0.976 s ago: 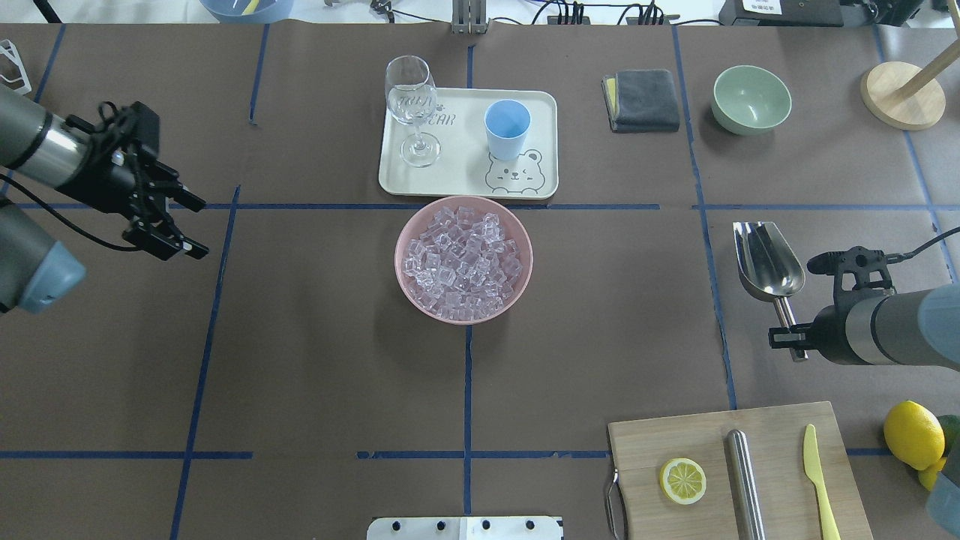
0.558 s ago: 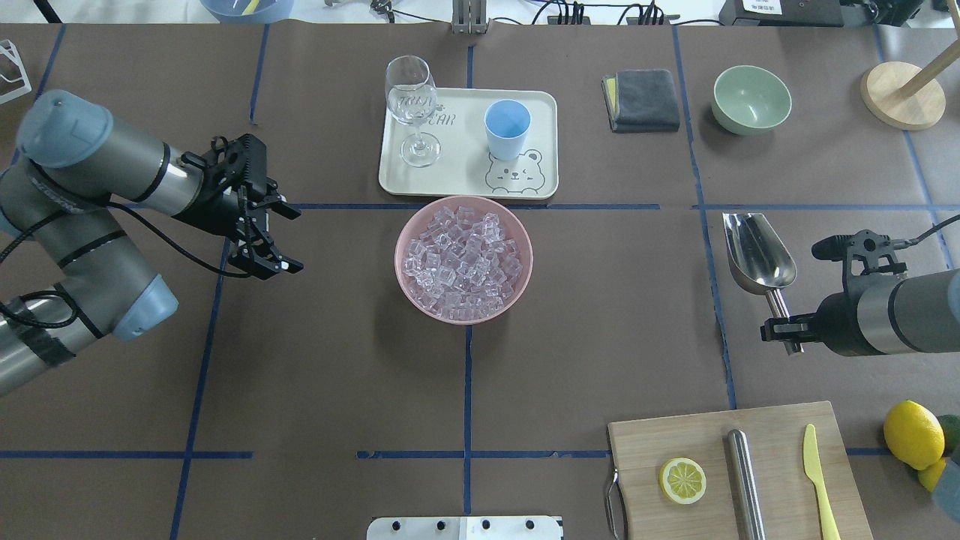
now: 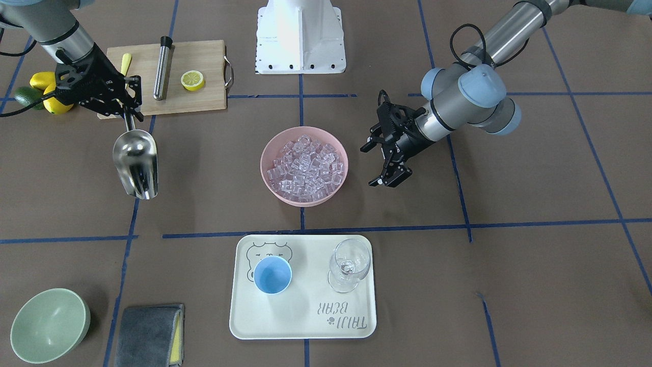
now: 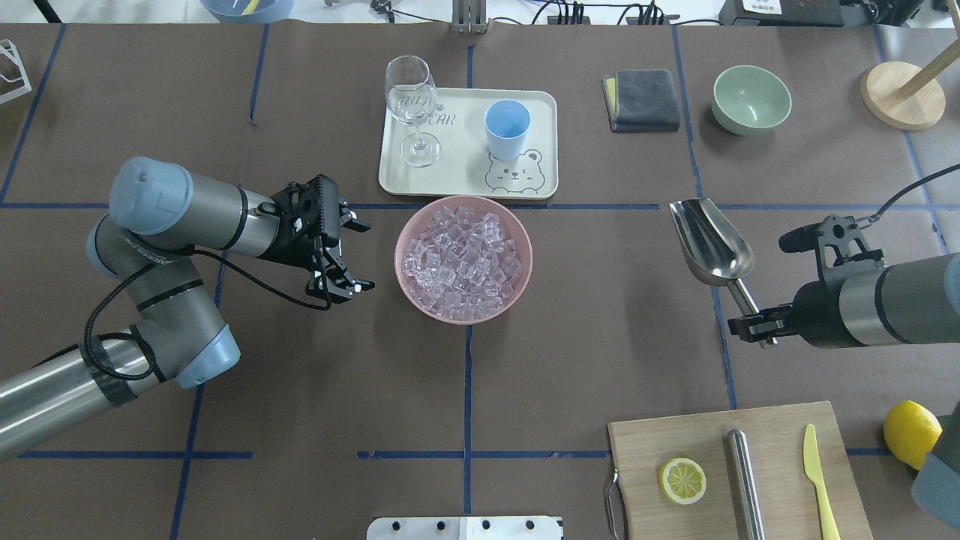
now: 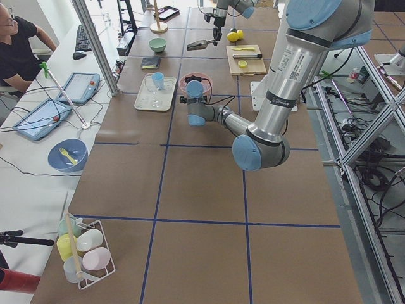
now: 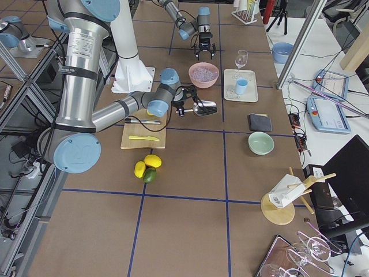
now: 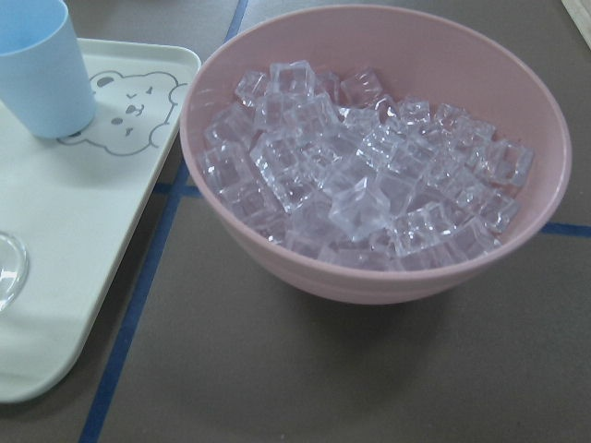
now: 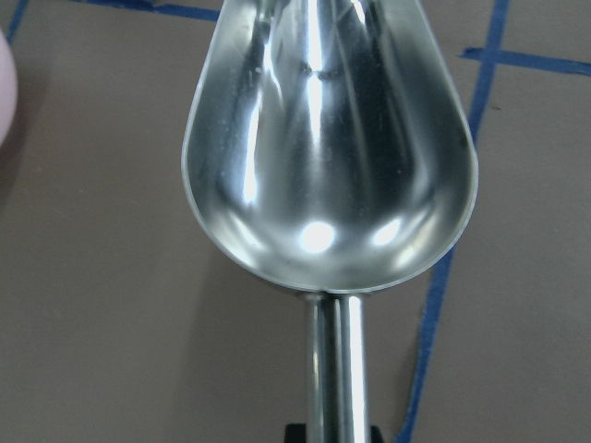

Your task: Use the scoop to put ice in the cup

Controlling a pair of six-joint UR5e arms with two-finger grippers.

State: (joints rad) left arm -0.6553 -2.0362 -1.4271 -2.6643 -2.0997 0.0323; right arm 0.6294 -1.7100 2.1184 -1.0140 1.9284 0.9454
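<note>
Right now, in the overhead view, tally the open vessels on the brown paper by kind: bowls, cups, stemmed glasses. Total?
Bowls: 2 (round pink plastic bowl, pale green bowl)
Cups: 1 (small light-blue plastic cup)
Stemmed glasses: 1 (clear wine glass)
Total: 4

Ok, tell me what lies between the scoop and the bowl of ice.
Nothing: only bare brown table cover between the scoop and the pink bowl of ice, as the overhead view shows.
</note>
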